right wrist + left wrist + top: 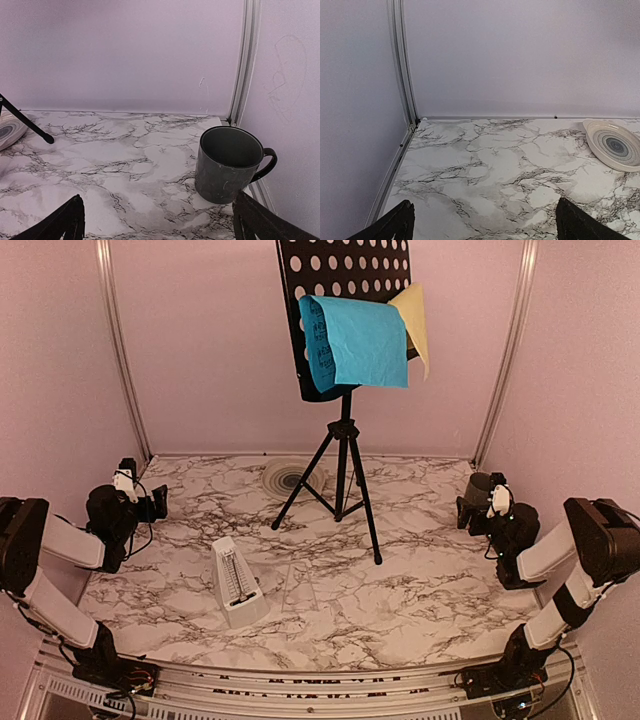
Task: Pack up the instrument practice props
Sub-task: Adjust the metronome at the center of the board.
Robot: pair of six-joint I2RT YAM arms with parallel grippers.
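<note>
The black hole-punched music stand rises on its tripod legs at the back middle of the marble table. A blue page hangs over the stand's front, and a yellow page sticks out behind it on the right. The small white pyramid metronome stands at the front, left of centre. My left gripper hovers at the left edge, open and holding nothing. My right gripper hovers at the right edge, open, just in front of the mug. One tripod foot shows in the right wrist view.
A dark mug stands in the back right corner near the wall rail. A striped plate lies by the back wall behind the tripod. Pink walls close in three sides.
</note>
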